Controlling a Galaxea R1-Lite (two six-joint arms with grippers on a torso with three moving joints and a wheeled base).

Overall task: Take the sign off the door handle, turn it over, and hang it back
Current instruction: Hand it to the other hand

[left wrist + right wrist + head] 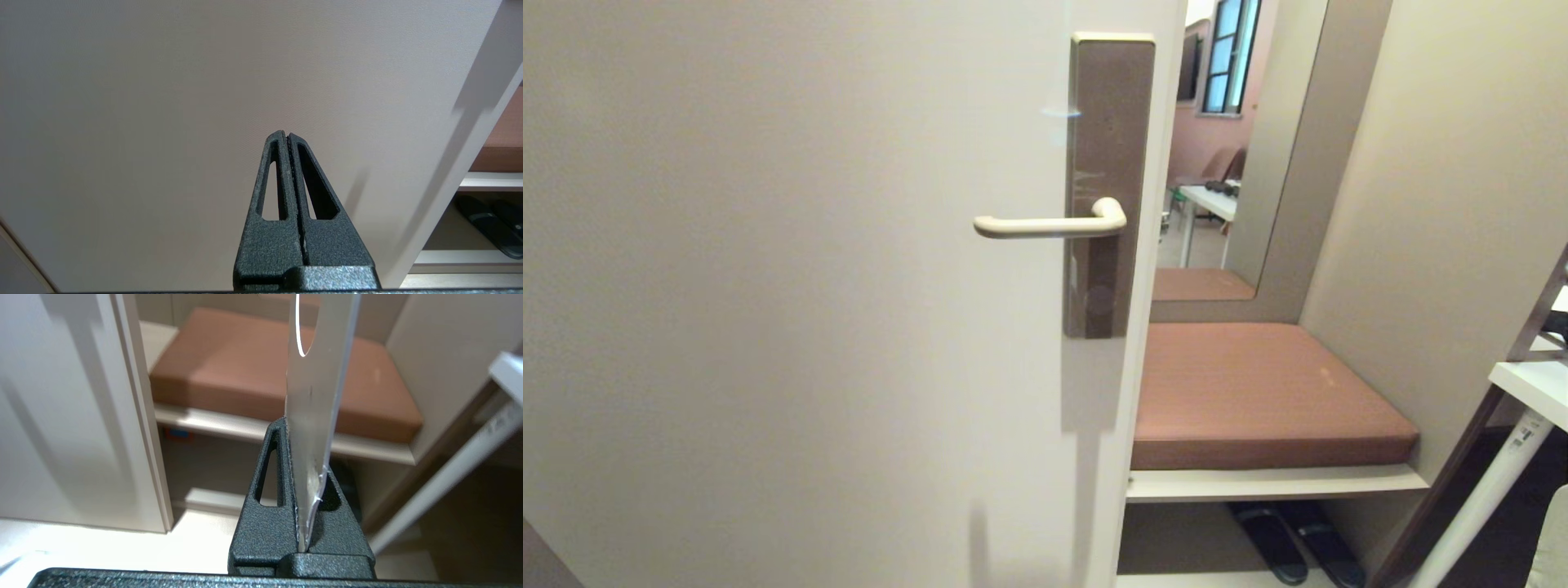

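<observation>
Right gripper point(304, 428) pinches the sign point(316, 388), its top cut off; left gripper point(287, 136) pressed together.

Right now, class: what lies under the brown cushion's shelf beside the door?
A pair of dark slippers lies on the floor under the shelf that carries the brown cushion. The door hides the space's left part.

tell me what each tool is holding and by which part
The right tool grips the sign by the solid end opposite its hole. The left tool is shut on nothing.
</observation>
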